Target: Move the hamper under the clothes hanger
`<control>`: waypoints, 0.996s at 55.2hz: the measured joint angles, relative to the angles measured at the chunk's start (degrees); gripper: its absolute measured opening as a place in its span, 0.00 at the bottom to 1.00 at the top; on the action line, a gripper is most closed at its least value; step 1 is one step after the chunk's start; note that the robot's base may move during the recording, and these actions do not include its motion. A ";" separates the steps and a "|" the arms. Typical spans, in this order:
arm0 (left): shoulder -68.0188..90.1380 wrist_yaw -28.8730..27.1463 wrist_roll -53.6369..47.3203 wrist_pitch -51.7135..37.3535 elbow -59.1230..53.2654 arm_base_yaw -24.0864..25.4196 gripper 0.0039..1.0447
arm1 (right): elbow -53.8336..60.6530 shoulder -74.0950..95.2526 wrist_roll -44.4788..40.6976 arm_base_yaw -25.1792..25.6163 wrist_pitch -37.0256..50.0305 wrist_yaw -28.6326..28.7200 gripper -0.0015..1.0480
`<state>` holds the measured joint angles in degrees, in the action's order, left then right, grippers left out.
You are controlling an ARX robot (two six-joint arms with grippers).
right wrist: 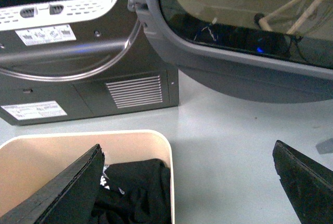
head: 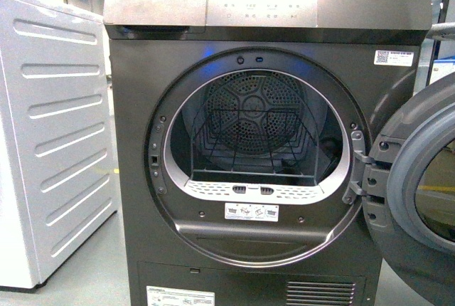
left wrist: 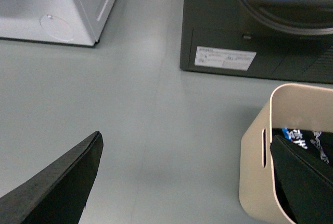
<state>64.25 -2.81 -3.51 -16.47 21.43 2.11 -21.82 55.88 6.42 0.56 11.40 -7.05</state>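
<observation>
The hamper is a cream plastic bin with a handle slot, standing on the grey floor in front of the dark grey dryer. It holds a black T-shirt. My left gripper is open, with one finger over the hamper's inside and the other over bare floor. My right gripper is open, with one finger over the hamper's rim and the other over floor. The clothes hanger is partly in view through the glass of the dryer's door. Neither gripper nor the hamper shows in the front view.
The dryer fills the front view, its drum holding a wire rack. Its round door hangs open on the right, above the floor beside the hamper. A white machine stands to the left, with a strip of floor between them.
</observation>
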 joint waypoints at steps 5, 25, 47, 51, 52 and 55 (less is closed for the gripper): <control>9.22 0.07 -0.07 -1.66 2.36 -0.13 0.94 | -2.75 8.94 -0.07 0.46 1.70 1.05 0.92; 38.32 -1.05 -1.53 -6.56 12.28 -0.81 0.94 | -8.20 40.11 -1.25 2.82 9.44 2.71 0.92; 49.77 -1.51 2.29 -7.69 21.49 -7.34 0.94 | -9.46 56.28 -2.10 4.46 15.87 4.63 0.92; 51.60 -1.84 3.34 -6.93 23.34 -8.61 0.94 | -9.46 57.48 -2.08 4.46 16.46 4.66 0.92; 52.13 -1.90 3.54 -6.78 23.85 -8.98 0.94 | -9.46 58.01 -2.05 4.46 16.79 4.79 0.92; 53.90 -2.23 4.24 -6.21 25.44 -10.34 0.94 | -9.46 58.75 -2.05 4.31 17.35 5.18 0.92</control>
<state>118.15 -5.04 0.73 -22.68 46.87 -8.23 -31.29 114.63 4.36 4.86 28.75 -1.87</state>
